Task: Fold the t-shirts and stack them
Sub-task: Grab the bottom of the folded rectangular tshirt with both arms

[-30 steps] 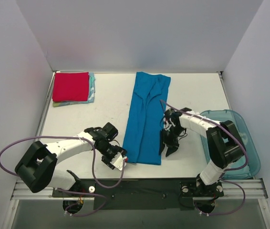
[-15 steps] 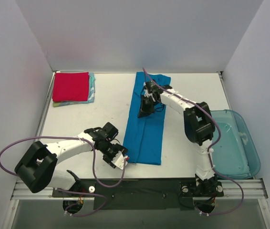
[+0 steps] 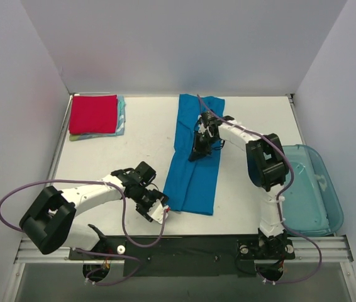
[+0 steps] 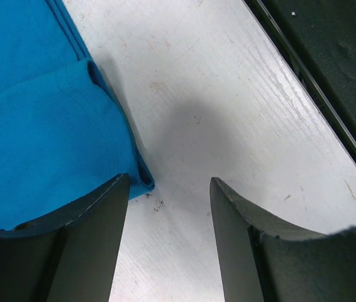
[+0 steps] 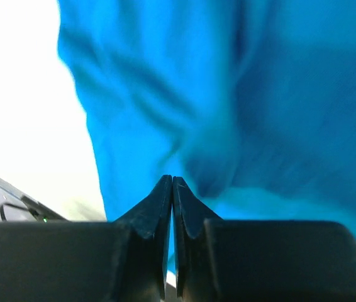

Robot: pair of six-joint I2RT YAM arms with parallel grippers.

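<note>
From here I see the white worktop point(image 3: 140, 145) filling the cell. Down its middle, running from the far edge toward me, lies the blue t-shirt point(image 3: 194, 182), folded into a long strip and lightly rumpled at mid-length. The translucent blue bin point(image 3: 329, 195) sits at the worktop's right edge, apart from the shirt. In the far left corner is a folded pile with the red t-shirt point(image 3: 93, 114) on top and a teal t-shirt point(image 3: 122, 113) showing along its right side.

My right arm point(image 3: 263, 157) reaches across to the strip's middle. Its jaws are pressed fully together, tips meeting, right down at the blue cloth. The wrist view is blurred, so I cannot tell whether a fold is pinched between them.

My left arm point(image 3: 90, 192) lies low along the near side. Its jaws stand partly apart at the shirt's near left corner, one over the hem and the other over bare worktop, gripping nothing.
</note>
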